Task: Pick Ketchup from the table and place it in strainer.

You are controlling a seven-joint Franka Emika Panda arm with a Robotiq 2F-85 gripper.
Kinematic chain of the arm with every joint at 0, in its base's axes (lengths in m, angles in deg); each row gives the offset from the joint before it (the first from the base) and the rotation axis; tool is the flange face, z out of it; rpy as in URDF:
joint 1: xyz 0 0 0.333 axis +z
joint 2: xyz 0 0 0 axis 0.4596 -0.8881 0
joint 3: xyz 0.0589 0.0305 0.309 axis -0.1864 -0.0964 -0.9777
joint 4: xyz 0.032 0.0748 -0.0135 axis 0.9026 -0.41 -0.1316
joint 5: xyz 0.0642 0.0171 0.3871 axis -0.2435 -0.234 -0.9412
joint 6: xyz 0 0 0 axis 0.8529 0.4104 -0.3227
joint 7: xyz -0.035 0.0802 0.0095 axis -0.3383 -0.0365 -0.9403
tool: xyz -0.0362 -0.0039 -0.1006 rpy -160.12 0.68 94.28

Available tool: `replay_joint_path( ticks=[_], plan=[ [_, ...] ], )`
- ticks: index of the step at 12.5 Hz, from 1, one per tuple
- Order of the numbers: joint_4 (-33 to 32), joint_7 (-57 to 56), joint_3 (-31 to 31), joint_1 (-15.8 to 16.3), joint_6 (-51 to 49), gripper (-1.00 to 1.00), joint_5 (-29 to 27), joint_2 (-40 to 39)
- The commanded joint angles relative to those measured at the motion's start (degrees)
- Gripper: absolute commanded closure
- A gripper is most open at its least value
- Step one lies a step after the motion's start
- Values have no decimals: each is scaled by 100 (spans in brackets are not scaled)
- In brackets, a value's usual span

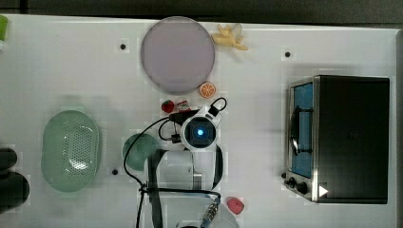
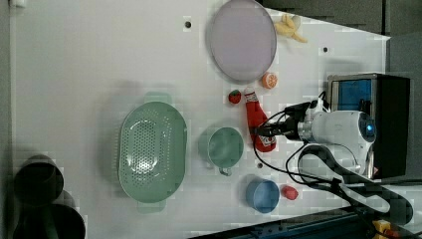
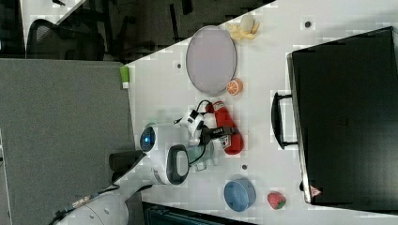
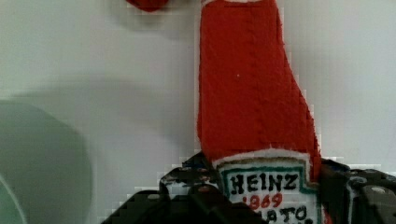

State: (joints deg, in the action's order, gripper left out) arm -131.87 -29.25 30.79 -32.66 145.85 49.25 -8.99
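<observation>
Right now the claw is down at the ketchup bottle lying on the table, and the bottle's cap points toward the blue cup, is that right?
Not quite. The claw is at the ketchup bottle lying on the table, but the left view shows the white cap pointing toward the lilac plate, beside the strawberry. The blue cup lies off the bottle's other end.

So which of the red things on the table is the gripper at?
The Ketchup, the long bottle lying flat, with the gripper at its label. The strawberry and the red lump are small, round and apart.
</observation>
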Motion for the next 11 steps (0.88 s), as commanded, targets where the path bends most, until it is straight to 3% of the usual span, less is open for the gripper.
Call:
replay_joint_path(
  ticks=[1,7,11],
  plan=[
    [86,-164,-3,-61,-155,-20,6,341],
    [341,-152,-28,-47,-2603,-20,6,2230],
    [728,716,-306,42,-3984,-20,-11,3086]
  ],
)
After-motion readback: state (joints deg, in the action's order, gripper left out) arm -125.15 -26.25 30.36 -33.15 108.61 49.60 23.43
